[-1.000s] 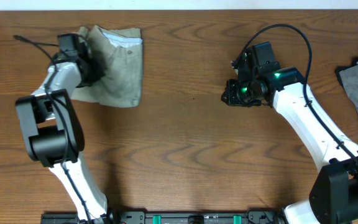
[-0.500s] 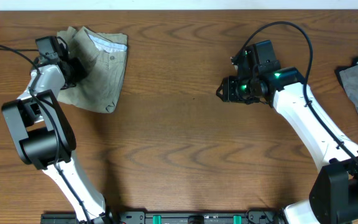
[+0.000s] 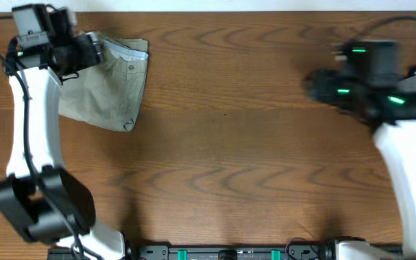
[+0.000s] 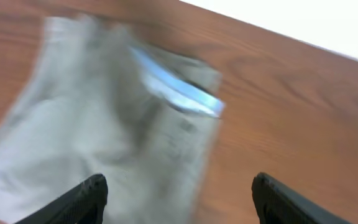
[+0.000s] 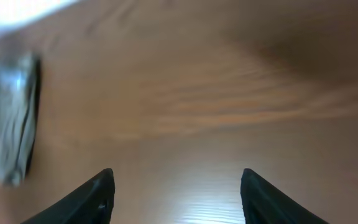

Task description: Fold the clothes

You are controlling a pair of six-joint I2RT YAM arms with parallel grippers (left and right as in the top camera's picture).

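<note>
Your shorts (image 3: 110, 87) lie as a folded bundle at the far left of the table (image 3: 230, 159), with the waistband (image 3: 125, 49) at the far edge. The left fingers (image 4: 86, 199) and right fingers (image 5: 98, 193) stand apart, holding nothing. Expect light, limp cotton that sags and unfolds, so pinch a doubled edge or the stiffer waistband
</note>
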